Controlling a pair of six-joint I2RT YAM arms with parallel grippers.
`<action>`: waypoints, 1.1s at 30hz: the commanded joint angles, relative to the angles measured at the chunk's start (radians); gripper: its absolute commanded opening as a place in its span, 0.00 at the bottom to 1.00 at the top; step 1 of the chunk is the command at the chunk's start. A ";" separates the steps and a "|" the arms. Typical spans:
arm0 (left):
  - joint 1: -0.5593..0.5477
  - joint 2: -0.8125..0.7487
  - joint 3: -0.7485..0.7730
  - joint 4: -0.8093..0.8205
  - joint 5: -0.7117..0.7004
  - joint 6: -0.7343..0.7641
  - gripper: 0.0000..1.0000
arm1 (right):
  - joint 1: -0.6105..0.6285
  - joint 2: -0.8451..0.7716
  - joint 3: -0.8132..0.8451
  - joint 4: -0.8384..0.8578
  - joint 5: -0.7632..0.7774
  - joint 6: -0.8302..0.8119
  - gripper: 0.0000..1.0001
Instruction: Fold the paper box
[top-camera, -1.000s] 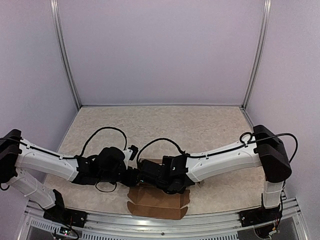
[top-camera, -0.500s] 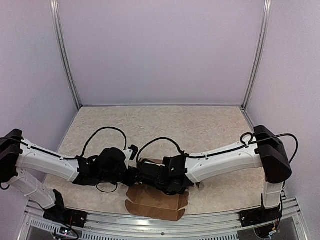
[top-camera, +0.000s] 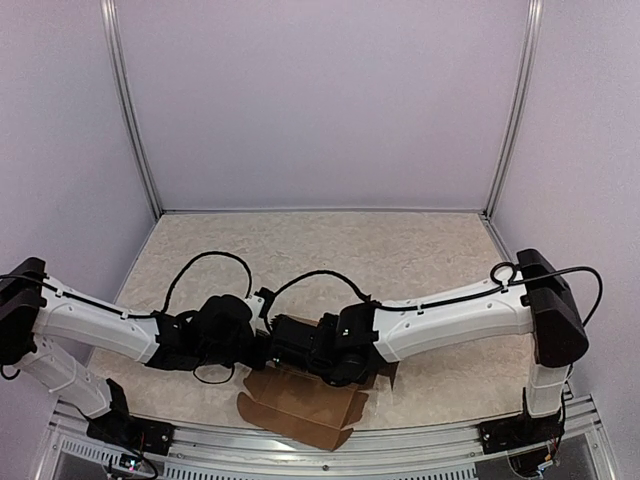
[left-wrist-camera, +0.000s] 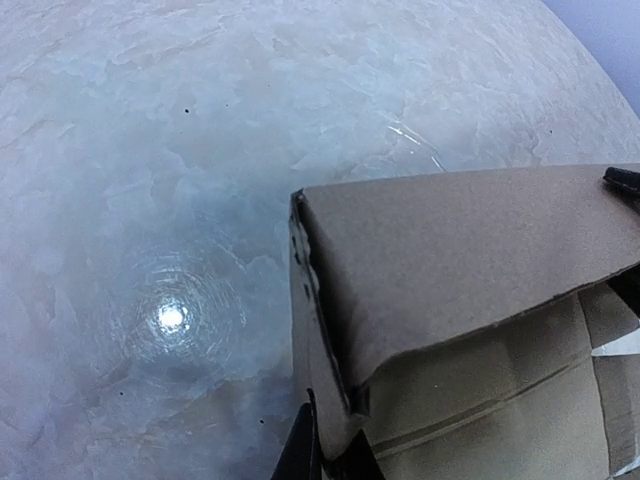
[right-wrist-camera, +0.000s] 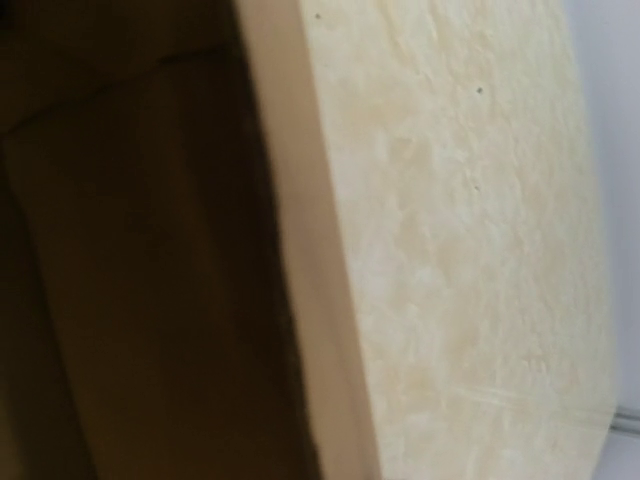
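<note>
Paper box (left-wrist-camera: 450, 260) wall pinched by left claw (left-wrist-camera: 330, 455); overhead hides this.

You're looking into a booth closed in by plain pale lilac wall panels (top-camera: 320, 100) at the back and on both sides. Slim silver metal posts (top-camera: 131, 110) stand in the two back corners. The beige, marble-mottled tabletop (top-camera: 400, 250) runs to the foot of the back wall. A ribbed silver aluminium rail (top-camera: 420, 455) borders its near edge. In your left wrist view, a round white glare of light (left-wrist-camera: 170, 318) sits on the glossy surface.
</note>
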 joint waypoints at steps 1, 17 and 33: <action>-0.002 0.018 0.044 -0.008 -0.022 0.037 0.01 | 0.012 -0.083 0.011 0.019 -0.078 0.048 0.33; 0.008 0.072 0.125 0.025 -0.073 0.218 0.00 | -0.080 -0.423 -0.150 0.245 -0.385 0.111 0.76; 0.015 0.204 0.242 0.101 -0.054 0.469 0.00 | -0.347 -0.585 -0.391 0.541 -0.632 0.303 0.58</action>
